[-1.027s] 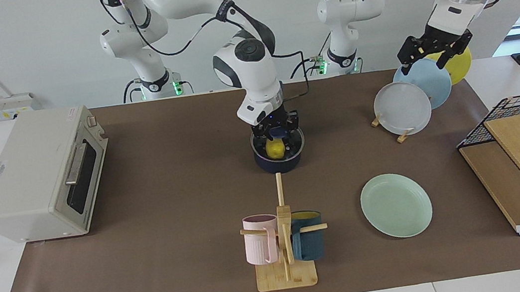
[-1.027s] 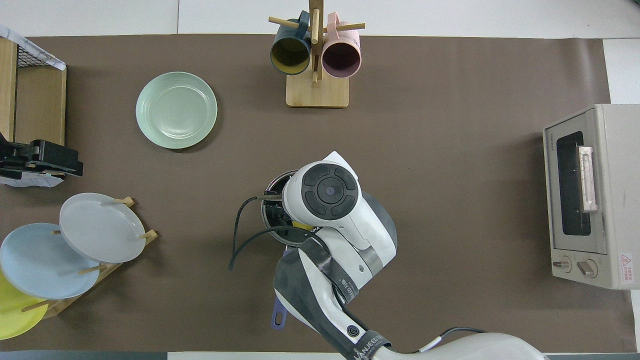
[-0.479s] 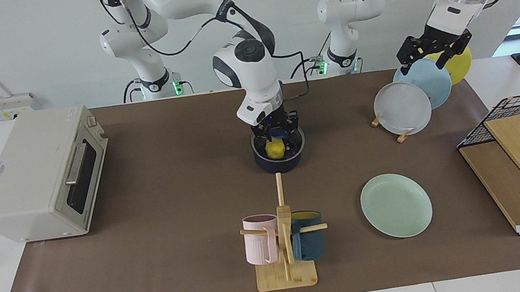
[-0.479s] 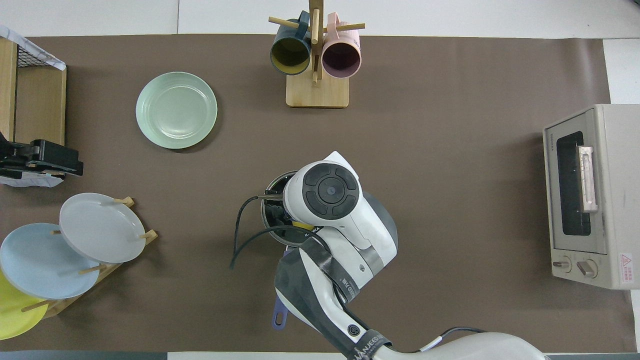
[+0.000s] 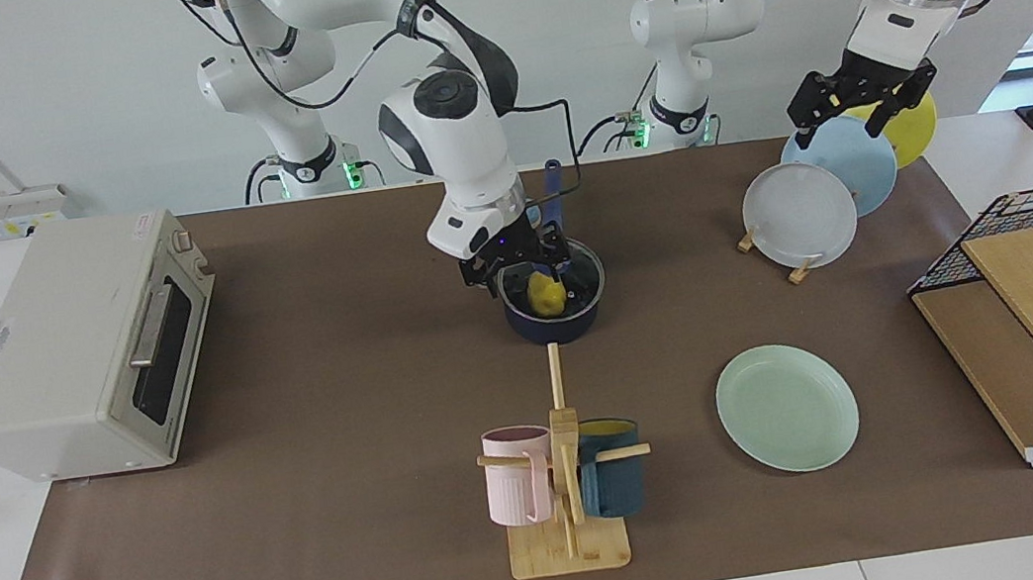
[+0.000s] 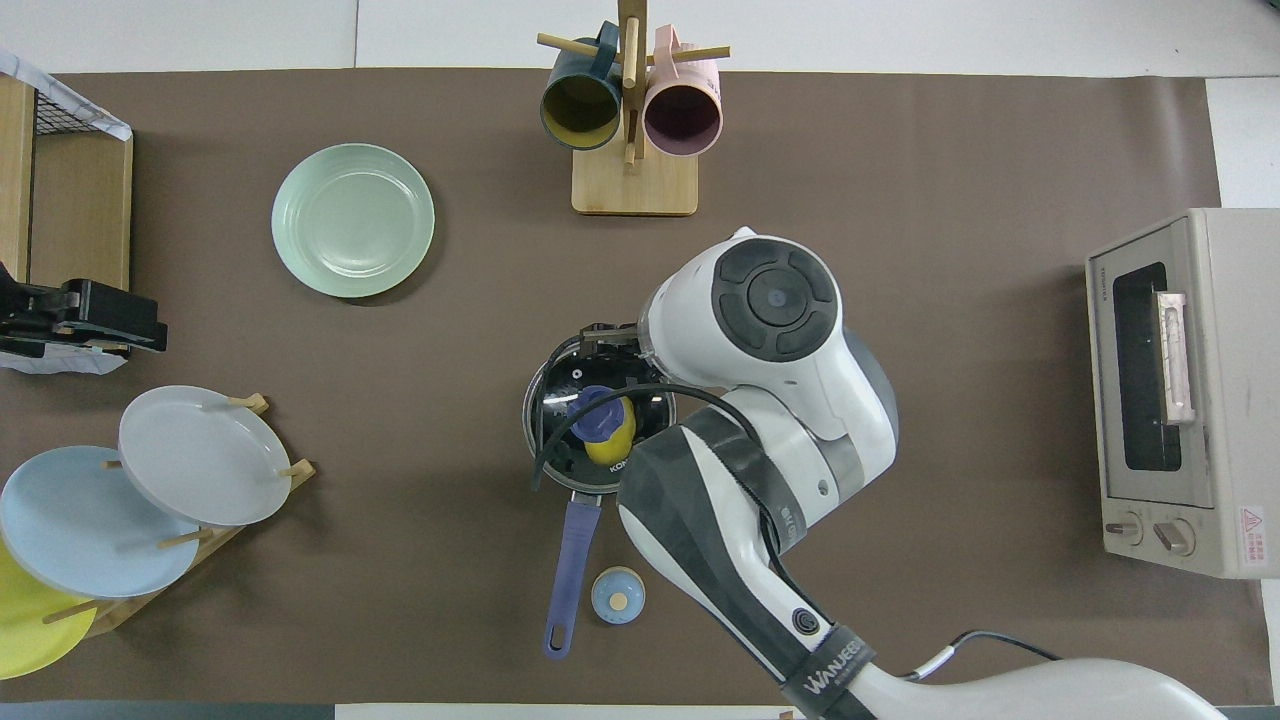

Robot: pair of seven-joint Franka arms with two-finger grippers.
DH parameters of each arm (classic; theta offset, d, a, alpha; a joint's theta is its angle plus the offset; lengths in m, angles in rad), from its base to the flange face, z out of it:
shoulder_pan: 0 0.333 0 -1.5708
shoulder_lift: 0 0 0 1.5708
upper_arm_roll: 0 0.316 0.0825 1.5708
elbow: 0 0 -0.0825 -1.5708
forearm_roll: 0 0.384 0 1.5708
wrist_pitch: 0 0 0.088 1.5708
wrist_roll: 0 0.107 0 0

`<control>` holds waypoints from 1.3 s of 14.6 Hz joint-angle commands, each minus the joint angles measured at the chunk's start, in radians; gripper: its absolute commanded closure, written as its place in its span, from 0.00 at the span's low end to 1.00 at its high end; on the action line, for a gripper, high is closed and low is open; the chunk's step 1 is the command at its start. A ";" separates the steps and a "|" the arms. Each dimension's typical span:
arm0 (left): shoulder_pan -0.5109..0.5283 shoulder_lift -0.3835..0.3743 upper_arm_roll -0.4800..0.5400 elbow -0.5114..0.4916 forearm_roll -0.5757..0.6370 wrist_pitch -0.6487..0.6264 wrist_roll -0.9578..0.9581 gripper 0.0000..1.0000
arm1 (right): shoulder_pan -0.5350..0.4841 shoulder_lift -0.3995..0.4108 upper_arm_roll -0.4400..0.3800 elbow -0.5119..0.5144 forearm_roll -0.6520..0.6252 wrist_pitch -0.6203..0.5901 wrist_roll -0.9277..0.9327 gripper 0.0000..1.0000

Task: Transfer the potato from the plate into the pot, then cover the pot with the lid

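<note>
At table centre (12 o'clock = away from robots) sits the pot (image 6: 560, 470), handle pointing to 6. The lid (image 6: 597, 416) rests on it w/ its blue knob up; the potato (image 5: 547, 294) lies inside, seen thru the glass. The right gripper (image 5: 516, 260) hangs just above the pot's rim, fingers spread, holding nothing. The plate (image 6: 353, 220) lies bare at approx 10 o'clock from the pot, well apart. The left gripper (image 5: 862, 107) waits over the upright plates (image 5: 806, 212), fingers spread. A small bell (image 6: 618, 595) stands beside the handle.
</note>
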 commanded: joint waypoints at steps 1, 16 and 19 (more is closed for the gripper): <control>0.008 -0.011 -0.007 -0.011 -0.011 0.011 -0.010 0.00 | -0.057 -0.003 0.008 0.098 -0.025 -0.144 -0.080 0.00; 0.009 -0.011 -0.007 -0.011 -0.011 0.014 -0.009 0.00 | -0.337 -0.276 -0.145 0.109 -0.140 -0.618 -0.567 0.00; 0.006 -0.011 -0.007 -0.011 -0.011 0.015 -0.009 0.00 | -0.313 -0.292 -0.203 0.110 -0.147 -0.611 -0.565 0.00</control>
